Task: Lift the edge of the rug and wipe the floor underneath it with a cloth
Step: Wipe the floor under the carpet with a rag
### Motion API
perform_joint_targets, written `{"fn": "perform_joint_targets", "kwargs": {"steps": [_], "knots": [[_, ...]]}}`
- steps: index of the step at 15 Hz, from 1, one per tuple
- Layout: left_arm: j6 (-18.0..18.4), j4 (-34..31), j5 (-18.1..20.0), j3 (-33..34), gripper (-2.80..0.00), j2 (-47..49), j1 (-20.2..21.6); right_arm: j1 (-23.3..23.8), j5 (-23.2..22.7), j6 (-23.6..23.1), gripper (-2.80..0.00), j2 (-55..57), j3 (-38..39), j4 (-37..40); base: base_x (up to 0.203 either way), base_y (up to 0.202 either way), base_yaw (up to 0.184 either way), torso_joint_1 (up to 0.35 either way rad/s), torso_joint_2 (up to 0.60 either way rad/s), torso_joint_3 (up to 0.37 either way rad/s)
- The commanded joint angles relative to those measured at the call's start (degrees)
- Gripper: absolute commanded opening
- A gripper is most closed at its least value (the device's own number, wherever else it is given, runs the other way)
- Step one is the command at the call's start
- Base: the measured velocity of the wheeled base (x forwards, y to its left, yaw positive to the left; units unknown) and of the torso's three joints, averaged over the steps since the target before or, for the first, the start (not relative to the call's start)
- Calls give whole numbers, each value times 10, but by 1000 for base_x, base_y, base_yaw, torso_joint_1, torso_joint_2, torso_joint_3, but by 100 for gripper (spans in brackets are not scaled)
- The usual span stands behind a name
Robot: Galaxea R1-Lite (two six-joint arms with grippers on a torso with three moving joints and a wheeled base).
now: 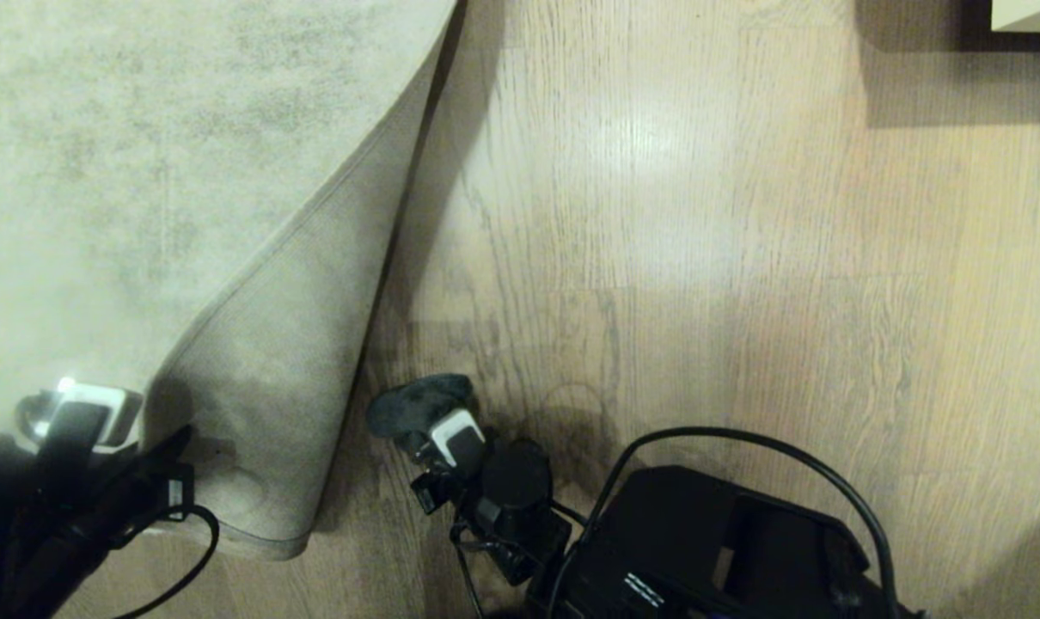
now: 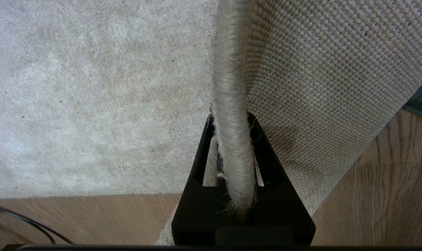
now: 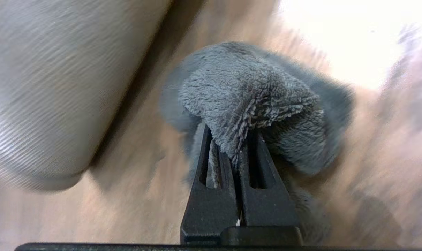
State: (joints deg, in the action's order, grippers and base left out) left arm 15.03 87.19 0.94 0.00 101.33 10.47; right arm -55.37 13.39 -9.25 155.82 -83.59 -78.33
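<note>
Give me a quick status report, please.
Left gripper shut on rug edge, corner folded back. Right gripper shut on cloth, at bared floor. Nothing in the way.

Wood-grain floor (image 1: 743, 258), rug (image 1: 99, 172) lying on it, corner folded back

The pale mottled rug (image 1: 125, 172) lies at the left, its near corner folded back, tan backing showing. Over the wood-grain floor (image 1: 700, 258) just right of the fold hangs the dark fuzzy cloth (image 1: 417, 404), bunched in the right gripper.
</note>
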Motion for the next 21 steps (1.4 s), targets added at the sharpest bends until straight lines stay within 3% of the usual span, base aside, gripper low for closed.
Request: {"fn": "perform_joint_targets", "kwargs": {"steps": [1, 7, 16, 21], "knots": [[1, 28, -1, 0, -280, 0, 1, 19, 1, -1, -280, -10, -20, 3, 0, 0, 0, 0, 0, 0], [1, 28, -4, 0, -280, -4, 2, 56, 1, -19, -280, -64, -26, 19, 0, 0, 0, 0, 0, 0], [1, 28, -10, 0, -280, -6, 3, 58, 1, -39, -280, -151, -8, 33, 0, 0, 0, 0, 0, 0], [1, 28, -10, 0, -280, -5, 2, 51, 1, -39, -280, -222, 91, 36, 0, 0, 0, 0, 0, 0]]}}
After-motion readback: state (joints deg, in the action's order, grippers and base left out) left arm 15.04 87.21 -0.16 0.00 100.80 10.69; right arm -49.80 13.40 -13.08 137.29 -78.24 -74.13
